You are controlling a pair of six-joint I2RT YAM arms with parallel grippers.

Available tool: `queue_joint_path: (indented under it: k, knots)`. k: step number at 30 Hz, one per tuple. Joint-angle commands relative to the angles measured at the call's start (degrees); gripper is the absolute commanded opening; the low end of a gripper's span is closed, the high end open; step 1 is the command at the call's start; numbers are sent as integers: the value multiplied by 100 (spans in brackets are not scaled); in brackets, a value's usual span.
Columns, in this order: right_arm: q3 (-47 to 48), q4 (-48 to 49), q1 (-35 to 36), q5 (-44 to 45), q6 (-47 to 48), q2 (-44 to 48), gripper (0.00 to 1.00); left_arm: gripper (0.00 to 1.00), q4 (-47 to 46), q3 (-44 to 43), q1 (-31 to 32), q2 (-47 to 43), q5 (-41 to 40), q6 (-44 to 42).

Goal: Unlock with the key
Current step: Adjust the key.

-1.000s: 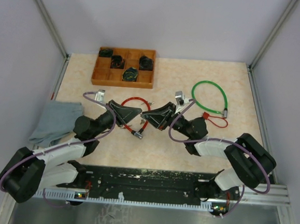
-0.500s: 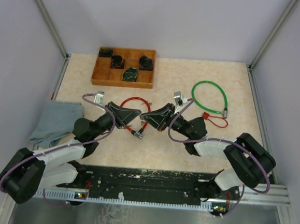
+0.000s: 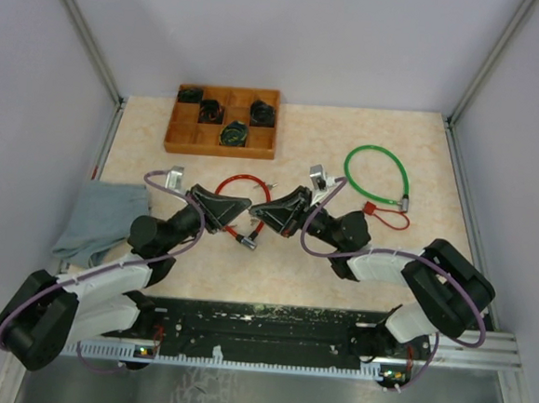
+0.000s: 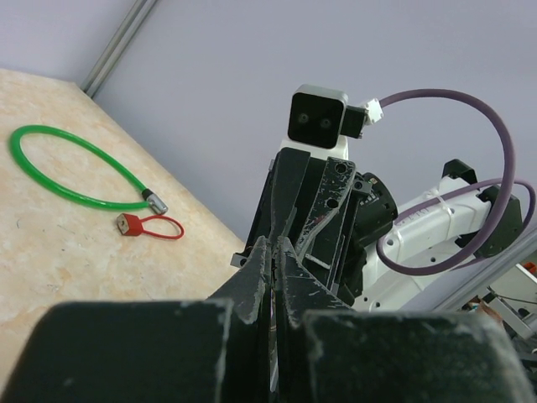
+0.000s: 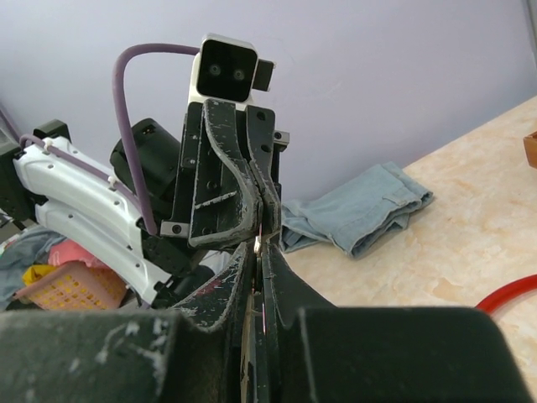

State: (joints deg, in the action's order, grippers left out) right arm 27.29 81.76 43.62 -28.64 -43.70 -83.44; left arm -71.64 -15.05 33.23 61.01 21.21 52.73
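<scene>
The red cable lock (image 3: 236, 182) lies looped on the table, its metal end (image 3: 245, 242) near the front. My left gripper (image 3: 247, 206) and right gripper (image 3: 258, 210) meet tip to tip high above the loop. In the right wrist view a small brass key tip (image 5: 258, 244) shows where my right gripper (image 5: 258, 249) touches the left one's fingertips. Both are shut, with a thin sliver between the fingers. In the left wrist view my left gripper (image 4: 275, 243) is closed against the right gripper's fingers (image 4: 294, 189).
A green cable lock (image 3: 376, 175) and a small red tag loop (image 3: 385, 213) lie to the right, and both show in the left wrist view (image 4: 67, 168). A wooden compartment tray (image 3: 265, 145) stands at the back left. A blue cloth (image 3: 100, 216) lies at the left edge.
My left arm's wrist has drifted slightly left and down. The two grippers stay tip to tip over the red loop.
</scene>
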Motion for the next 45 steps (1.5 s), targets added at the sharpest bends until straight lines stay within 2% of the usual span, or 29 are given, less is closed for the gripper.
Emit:
queue_joint_path:
  k: [1,19,27,45]
  knots:
    - [256,289,136,-194,-33,-43,9,0,-155,72,-36,-259,-236,-81]
    - [249,338,163,-351,-66,-1,10,0,-308,79,-36,-78,-273,-36]
    - [135,376,165,-291,-59,95,18,0,-307,163,-36,-138,-395,-57]
    - [104,412,165,-354,-150,16,18,0,-449,318,-41,-245,-648,16]
